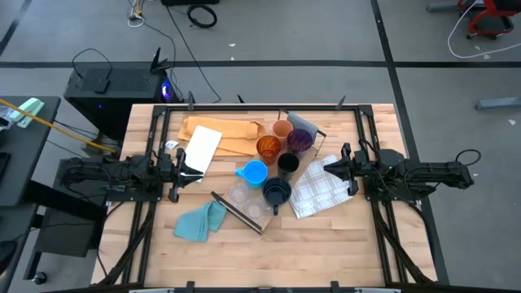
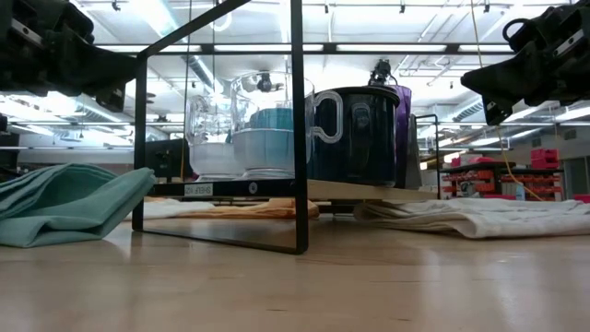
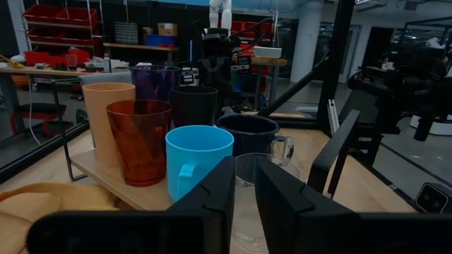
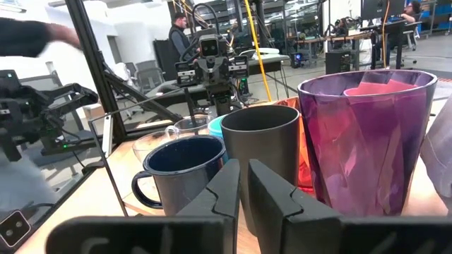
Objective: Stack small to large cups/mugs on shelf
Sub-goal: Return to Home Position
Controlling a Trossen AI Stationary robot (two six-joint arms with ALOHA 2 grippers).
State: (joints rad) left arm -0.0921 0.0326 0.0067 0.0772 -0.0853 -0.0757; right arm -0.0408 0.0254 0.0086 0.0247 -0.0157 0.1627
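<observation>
At left of the table point(image 1: 326, 244), left tool point(image 1: 194, 169) reaches flat toward centre, fingers slightly apart, holding nothing. Right tool point(image 1: 330, 168) mirrors it, fingers together, empty. Between them the shelf point(image 1: 244, 213) runs diagonally, near-left to far-right, carrying upright cups: tan cup point(image 1: 282, 129), purple tumbler point(image 1: 299, 140), light blue mug point(image 1: 255, 172). Clear cups point(image 1: 241, 195) are hard to make out.

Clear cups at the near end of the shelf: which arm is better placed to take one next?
Probably left. The left pincer, slightly open and empty, points straight at a clear cup. The right pincer, shut, faces the black cup and purple tumbler at the shelf's other end.
</observation>
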